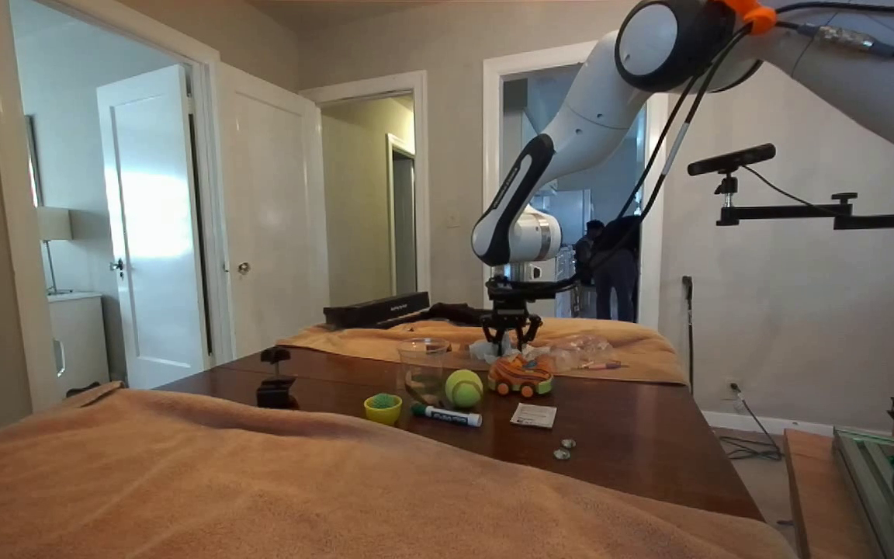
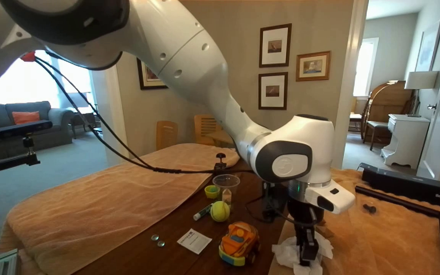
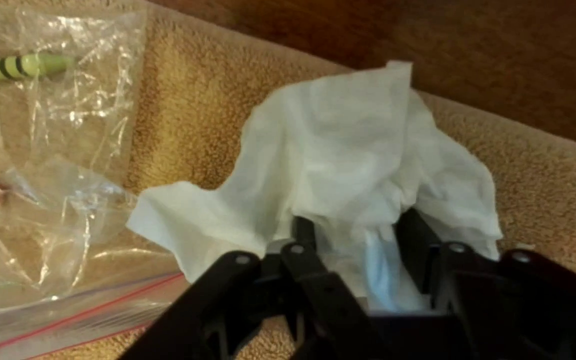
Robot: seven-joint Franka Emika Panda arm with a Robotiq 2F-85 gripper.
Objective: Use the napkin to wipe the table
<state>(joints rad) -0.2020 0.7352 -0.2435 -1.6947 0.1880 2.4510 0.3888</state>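
— In an exterior view?
— See gripper [image 1: 511, 346] pointing down into napkin [image 1: 483, 351], just behind toy car [image 1: 521, 376].
— Where to find napkin, in an exterior view?
— On orange cloth [image 2: 380, 240], next to worktop [image 2: 166, 263] w/ toy car on.
— From wrist view?
— See fingers [image 3: 415, 245] apart w/ napkin btwn, & clear bag [image 3: 68, 230] w/ crayon [image 3: 43, 65] to left.

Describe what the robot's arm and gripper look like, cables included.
The Franka Panda arm is glossy white with rounded segments and black trim. A black panel bears small, unreadable lettering. Black cables run outside it, past an orange fitting. Its Robotiq gripper is black, with slim linked fingers and round silvery pins.
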